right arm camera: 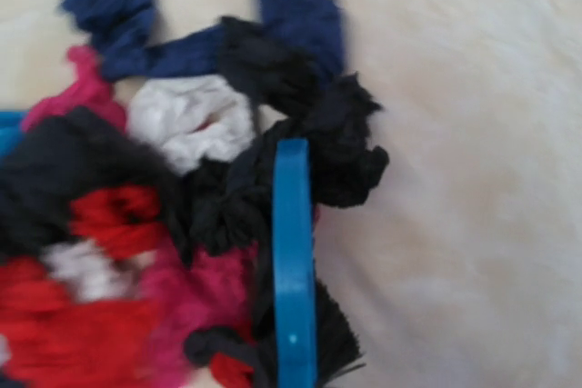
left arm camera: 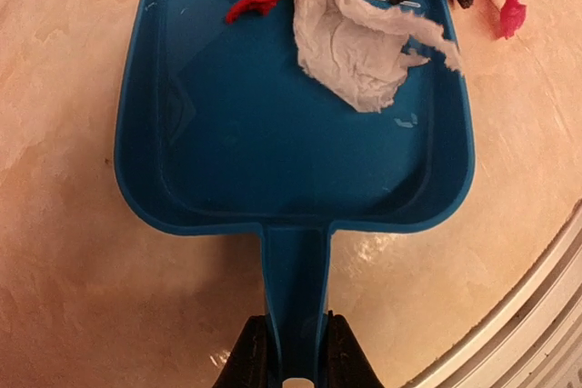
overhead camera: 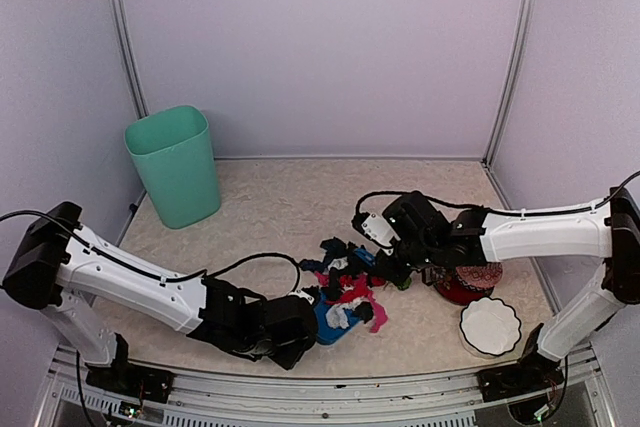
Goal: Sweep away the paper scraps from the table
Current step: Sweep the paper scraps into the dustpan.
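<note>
left hand (left arm camera: 296, 352) grasping dustpan (left arm camera: 273, 134) handle at 6 o'clock, scraps (left arm camera: 350, 43) heaped at its 12 o'clock lip; right hand (overhead camera: 392, 272) clenched on brush (right arm camera: 293, 252) among them, on worktop (overhead camera: 270, 207).

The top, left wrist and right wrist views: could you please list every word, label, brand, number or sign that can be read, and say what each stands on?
None can be read.
The blue dustpan, the blue brush, the green bin and the paper scraps carry no lettering.
The red-patterned bowl shows only a pattern, too small to tell whether it holds any characters.
</note>
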Robot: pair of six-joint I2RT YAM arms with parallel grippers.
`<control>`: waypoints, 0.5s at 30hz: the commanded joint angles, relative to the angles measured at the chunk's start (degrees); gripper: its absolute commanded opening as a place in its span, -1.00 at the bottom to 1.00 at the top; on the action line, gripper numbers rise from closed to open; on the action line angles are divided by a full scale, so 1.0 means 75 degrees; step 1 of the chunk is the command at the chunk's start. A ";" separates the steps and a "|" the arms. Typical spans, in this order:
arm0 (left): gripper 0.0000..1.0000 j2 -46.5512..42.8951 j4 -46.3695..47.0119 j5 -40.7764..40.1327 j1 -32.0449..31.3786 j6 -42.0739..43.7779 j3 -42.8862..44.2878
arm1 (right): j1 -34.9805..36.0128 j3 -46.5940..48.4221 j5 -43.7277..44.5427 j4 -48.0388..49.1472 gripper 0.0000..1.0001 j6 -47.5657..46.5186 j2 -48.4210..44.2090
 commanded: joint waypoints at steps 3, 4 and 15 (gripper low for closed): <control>-1.00 0.0400 0.0173 0.0109 0.0408 0.0038 0.0049 | 0.0629 -0.0066 -0.0425 -0.0097 -1.00 0.0164 0.0036; -1.00 0.0418 0.0239 0.0079 0.0457 0.0013 0.0027 | 0.0722 -0.0064 -0.0452 -0.0093 -1.00 0.0154 0.0023; -1.00 0.0565 0.1348 -0.0326 0.0671 0.0043 -0.0497 | 0.1153 -0.0066 -0.0610 0.0011 -1.00 -0.0007 -0.0283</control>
